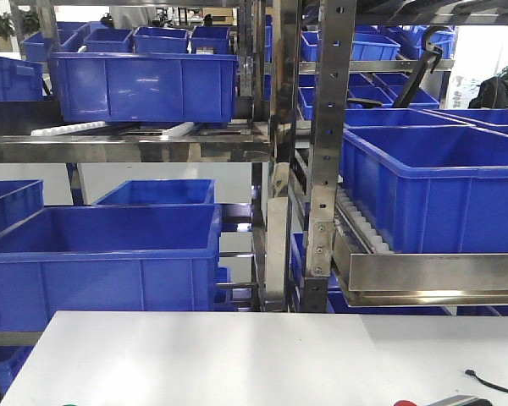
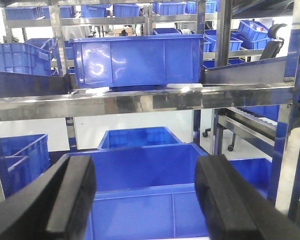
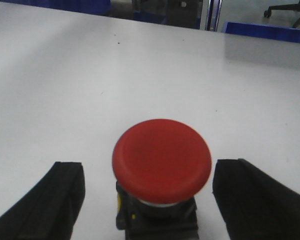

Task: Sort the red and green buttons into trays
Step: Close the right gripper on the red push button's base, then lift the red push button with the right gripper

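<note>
— How are the right fingers (image 3: pixel 55 195) held?
— They are spread wide open. The red button (image 3: pixel 161 152) is seen standing between them on its black base, on the white worktop (image 3: pixel 65 75). It is not touched by either finger.
— And the left fingers (image 2: pixel 65 195)?
— They are held open too, and nothing is gripped. Blue bins (image 2: pixel 140 60) on a shiny shelf (image 2: pixel 140 102) are seen far behind them.
</note>
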Controlling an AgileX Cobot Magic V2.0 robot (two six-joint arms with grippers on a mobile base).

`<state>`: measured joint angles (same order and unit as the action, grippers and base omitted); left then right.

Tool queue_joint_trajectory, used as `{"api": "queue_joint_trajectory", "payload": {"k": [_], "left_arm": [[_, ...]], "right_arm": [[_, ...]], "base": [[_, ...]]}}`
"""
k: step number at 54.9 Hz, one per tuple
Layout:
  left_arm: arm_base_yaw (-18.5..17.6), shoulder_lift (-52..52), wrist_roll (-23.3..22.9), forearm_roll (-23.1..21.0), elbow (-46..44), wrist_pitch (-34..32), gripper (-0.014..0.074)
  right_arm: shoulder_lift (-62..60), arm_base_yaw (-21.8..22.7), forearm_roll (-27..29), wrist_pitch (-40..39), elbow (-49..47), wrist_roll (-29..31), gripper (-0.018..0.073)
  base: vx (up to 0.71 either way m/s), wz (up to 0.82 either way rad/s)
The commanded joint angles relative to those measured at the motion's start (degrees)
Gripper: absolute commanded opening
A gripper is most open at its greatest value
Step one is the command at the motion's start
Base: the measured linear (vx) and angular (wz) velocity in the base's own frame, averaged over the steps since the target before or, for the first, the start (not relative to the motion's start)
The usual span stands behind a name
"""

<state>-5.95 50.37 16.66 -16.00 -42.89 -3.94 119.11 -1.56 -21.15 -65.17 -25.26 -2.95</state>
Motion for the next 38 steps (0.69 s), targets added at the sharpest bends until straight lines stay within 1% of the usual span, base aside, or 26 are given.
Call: {"api": "queue_joint_trajectory", "payload": {"k": [1,4,6,8,10,12,14,17,18,25,31,35,38], "left_arm": [[-0.24,-0.43,-0.14,-0.25,-2.11,-4.66,0.0556],[-0.24,-0.43,-0.14,-0.25,-2.11,-4.66,0.0556],[-0.24,-0.43,-0.14,-0.25,-2.11,-4.66,0.0556],[-0.24,-0.43,-0.14,-0.25,-2.11,-4.66,0.0556],[-0.24,-0.43,-0.14,-0.25,-2.11,-4.66,0.0556],[-0.24,-0.43,-0.14,-0.25,-2.11,-4.66,0.0556],[-0.24,-0.43,-0.14,-0.25,-2.11,-4.66,0.0556],[-0.24,-0.43,-0.14,-0.25,-2.11,-4.66,0.0556],[-0.24,-0.43,-0.14,-0.25,-2.11,-4.66,0.0556],[-0.24,-0.43,-0.14,-0.25,-2.11,-4.66,0.0556],[-0.24,-0.43,-0.14,-0.25,-2.11,-4.66,0.0556],[-0.24,-0.43,-0.14,-0.25,-2.11,-4.66,0.0556],[-0.24,-0.43,-0.14,-0.25,-2.11,-4.4,0.0556]], "right_arm": [[0.99,0.37,-1.63,-14.11,-2.57,0.6,0.0562],[2.51,0.37,-1.76,-14.2,-3.16,0.6,0.054],[3.16,0.37,-1.6,-14.2,-3.16,0.6,0.0505],[3.52,0.37,-1.47,-14.2,-3.16,0.66,0.0449],[3.65,0.37,-1.3,-14.2,-3.16,1.12,0.0373],[3.65,0.37,-1.13,-14.2,-3.02,1.91,0.0262],[3.48,0.37,-1.26,-14.2,-3.01,2.29,0.0183],[3.1,0.37,-1.7,-14.25,-3.01,2.29,0.0027],[2.85,0.37,-1.9,-14.25,-3.01,2.18,-0.0009],[0.48,0.37,-3.23,-14.25,-2.97,1.92,-0.0014],[-4.31,0.37,-4.95,-12.91,-2.9,1.73,-0.0011],[-9.47,0.37,-5.71,-9.26,-2.9,-0.17,-0.001],[-14.6,0.37,-5.44,-4.41,-2.9,-2.07,-0.001]], "base": [[0.0,0.0],[0.0,0.0],[0.0,0.0],[0.0,0.0],[0.0,0.0],[0.0,0.0],[0.0,0.0],[0.0,0.0],[0.0,0.0],[0.0,0.0],[0.0,0.0],[0.0,0.0],[0.0,0.0]]}}
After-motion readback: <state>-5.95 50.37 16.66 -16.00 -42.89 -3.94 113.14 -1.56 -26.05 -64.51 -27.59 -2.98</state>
